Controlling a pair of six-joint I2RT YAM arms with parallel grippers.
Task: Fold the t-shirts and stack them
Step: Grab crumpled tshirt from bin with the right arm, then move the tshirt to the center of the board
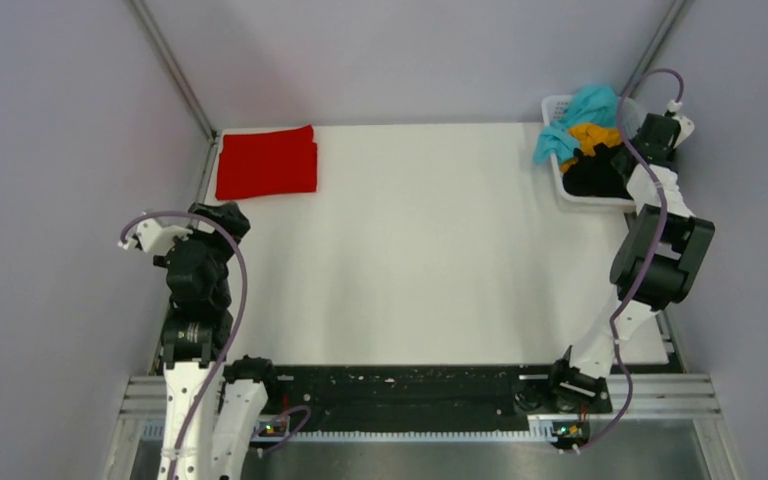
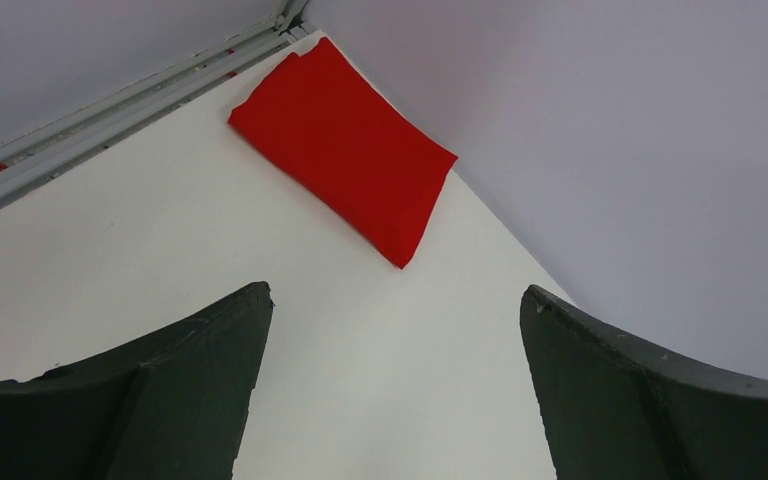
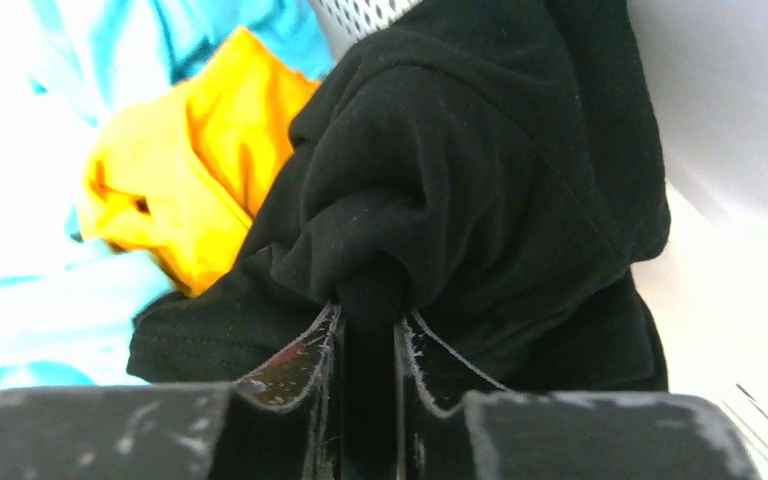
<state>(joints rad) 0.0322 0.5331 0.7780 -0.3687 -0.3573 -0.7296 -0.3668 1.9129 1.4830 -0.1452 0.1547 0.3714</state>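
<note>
A folded red t-shirt (image 1: pixel 266 162) (image 2: pixel 345 150) lies flat at the table's far left corner. At the far right a white mesh basket (image 1: pixel 568 190) holds a crumpled teal t-shirt (image 1: pixel 580 112) (image 3: pixel 50 290), an orange t-shirt (image 1: pixel 592 136) (image 3: pixel 185 170) and a black t-shirt (image 1: pixel 594 176) (image 3: pixel 480 160). My right gripper (image 1: pixel 632 160) (image 3: pixel 368 318) reaches into the basket and is shut on a bunched fold of the black t-shirt. My left gripper (image 1: pixel 222 218) (image 2: pixel 395 300) hovers open over bare table, near the red t-shirt, with nothing between its fingers.
Grey enclosure walls with metal corner posts (image 1: pixel 175 75) surround the white table (image 1: pixel 420 250). The basket sits tight against the right wall. A black rail (image 1: pixel 400 390) carries both arm bases along the near edge.
</note>
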